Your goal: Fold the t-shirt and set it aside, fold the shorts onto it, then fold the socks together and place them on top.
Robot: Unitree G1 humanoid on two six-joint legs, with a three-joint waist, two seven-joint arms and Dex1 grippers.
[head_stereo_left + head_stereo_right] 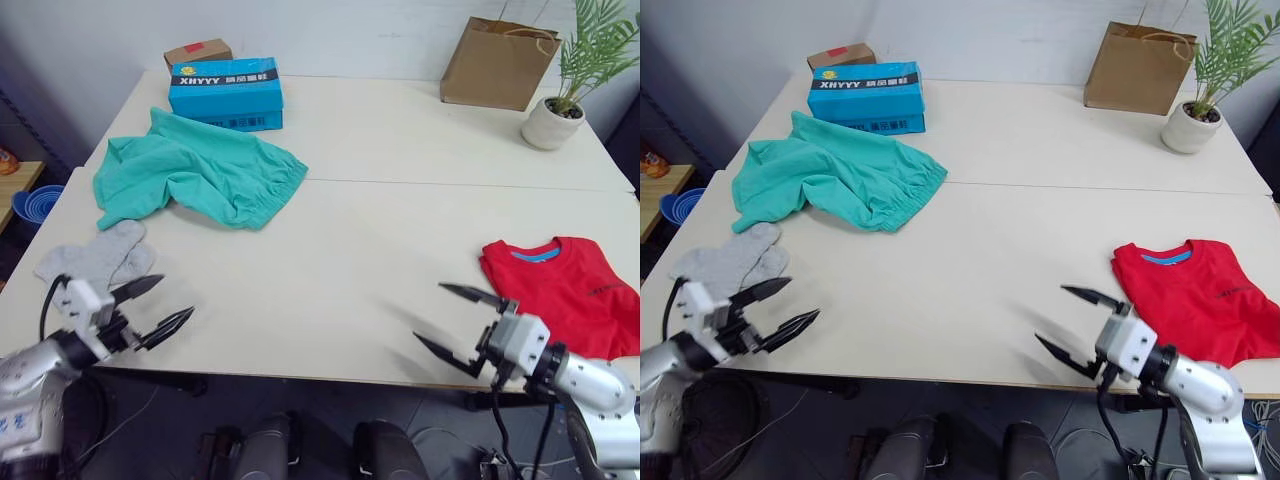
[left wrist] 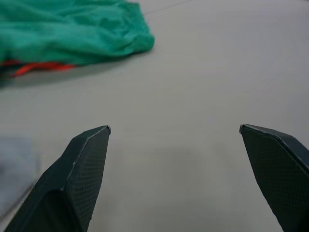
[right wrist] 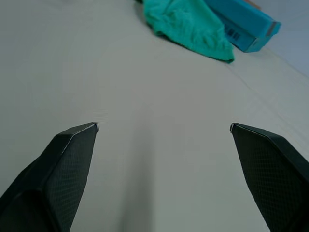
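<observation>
From my head cameras, my left jaws (image 1: 162,303) hung over the near edge of the pale cream bench (image 1: 350,250), spread wide and gripping nothing. The pair of small light heather-grey knit socks (image 1: 98,257) lay flat just beyond and slightly outward of them. Farther out past the socks sprawled the crumpled teal-green soft fabric shorts (image 1: 195,172), one edge touching a bright blue cardboard box with printed lettering (image 1: 226,93) behind them, and a small brown carton (image 1: 198,52) sat behind that box. My right jaws (image 1: 458,324) also hovered at the near edge, spread wide and empty. The folded bright red short-sleeved t-shirt (image 1: 570,292) lay just beside them on the outer side, its blue neck label facing away from me. Well beyond it stood a brown paper bag (image 1: 499,62) and a white pot with a green palm plant (image 1: 552,123).

Through my left wrist camera, my two black fingers (image 2: 79,179) stood far apart over bare bench, with the shorts (image 2: 72,31) ahead and their orange-red drawstring (image 2: 41,66) peeking out underneath.

Through my right wrist camera, my fingers (image 3: 63,169) were likewise wide apart, with the shorts (image 3: 188,24) and the blue box (image 3: 241,24) far ahead.
</observation>
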